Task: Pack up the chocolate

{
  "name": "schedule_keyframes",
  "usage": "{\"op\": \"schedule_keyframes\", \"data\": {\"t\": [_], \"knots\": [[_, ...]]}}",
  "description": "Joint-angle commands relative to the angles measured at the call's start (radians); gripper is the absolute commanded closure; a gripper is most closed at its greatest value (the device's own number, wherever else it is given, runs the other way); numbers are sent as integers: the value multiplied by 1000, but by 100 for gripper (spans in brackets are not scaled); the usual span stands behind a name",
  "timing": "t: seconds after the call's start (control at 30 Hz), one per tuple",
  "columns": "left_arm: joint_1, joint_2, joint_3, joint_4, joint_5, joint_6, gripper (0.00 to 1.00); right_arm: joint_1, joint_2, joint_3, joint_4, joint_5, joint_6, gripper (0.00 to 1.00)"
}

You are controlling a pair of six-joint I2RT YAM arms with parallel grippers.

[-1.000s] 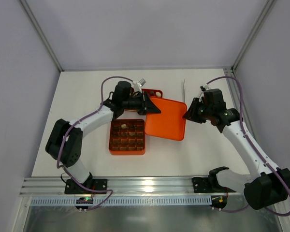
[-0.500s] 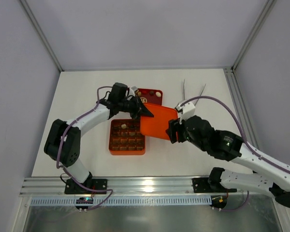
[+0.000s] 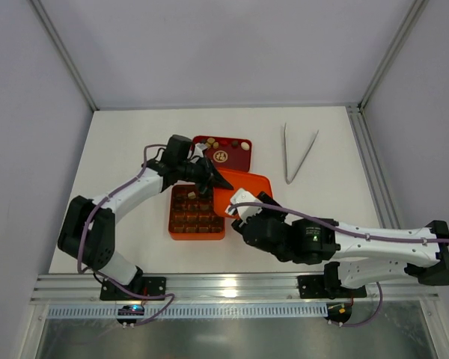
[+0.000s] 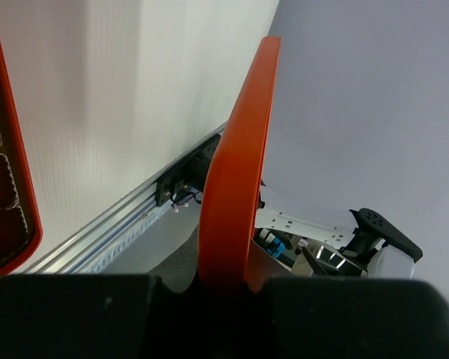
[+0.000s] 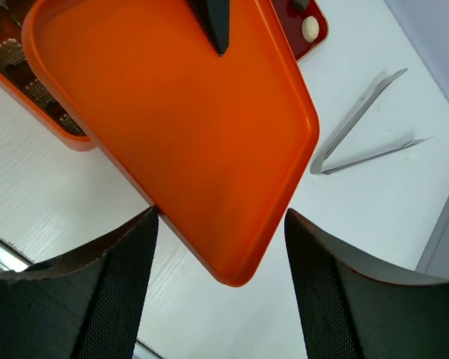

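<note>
- Your left gripper [image 3: 208,176] clamps the orange lid [image 5: 179,127] at its 10 o'clock edge.
- Your right gripper [image 5: 221,217] gapes, empty, astride the 6 o'clock rim, seemingly clear of it.
- The chocolate [image 5: 310,28] lies on the red tray [image 3: 239,158] at 12 o'clock, partly hidden.

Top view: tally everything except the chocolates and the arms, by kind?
Orange grid box: 1
Orange lid: 1
Dark red tray: 1
Metal tweezers: 1
Total: 4

Lid [image 5: 187,127], ahead of right gripper [image 5: 221,224]: smooth orange plastic, satin sheen. Tweezers [image 5: 355,121] beyond: bright metal. Fingers [image 5: 120,292]: black, matt, fine-knurled.
</note>
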Motion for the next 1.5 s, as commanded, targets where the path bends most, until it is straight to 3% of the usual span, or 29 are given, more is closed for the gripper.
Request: {"op": "schedule_keyframes", "data": {"t": [0.0,0.33,0.67,1.1,1.2,1.4,1.47], "knots": [[-1,-83,-22,-17,50,-15,100,8,27,51,28,100,-119,30],[-1,-122,-48,-30,35,-7,100,89,91,119,55,136,-141,30],[-1,-132,-42,-33,67,-7,100,168,129,38,98,170,-218,29],[-1,-178,-76,-42,91,8,100,119,168,-87,443,319,-512,28],[-1,-187,-87,-40,98,11,100,100,166,-99,503,311,-570,31],[-1,-201,-90,-42,110,19,100,83,191,-119,558,281,-647,49],[-1,-201,-90,-42,113,23,100,82,192,-111,561,282,-650,66]]}}
